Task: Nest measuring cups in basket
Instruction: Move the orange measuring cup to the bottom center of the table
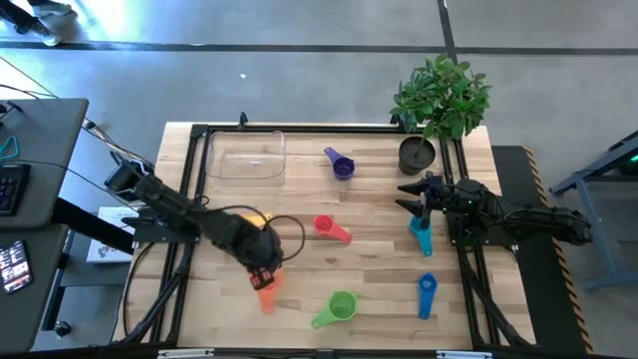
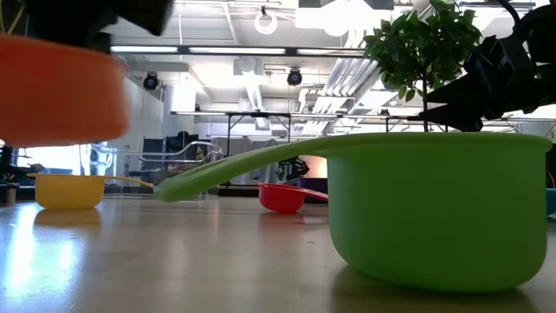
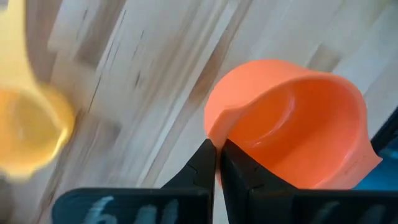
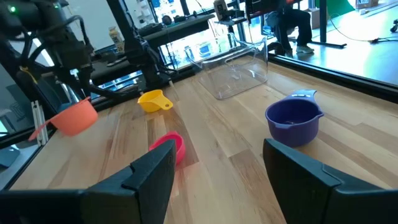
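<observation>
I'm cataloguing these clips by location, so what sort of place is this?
Probably a robotics lab or workshop, not a home: a wooden table inside a black frame, a bare concrete floor around it, and exposed ceiling ducts with more workbenches behind.

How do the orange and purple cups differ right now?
The orange cup is pinched at its rim by the shut left gripper and hangs clear of the table; the purple cup stands upright on the wood, untouched. The orange cup is about level, with its bowl facing up; the purple cup's bowl faces up too. The purple cup sits close to the clear basket; the orange cup is farther from it, near the table's front-left. Both are small round scoops, outside the basket.
</observation>
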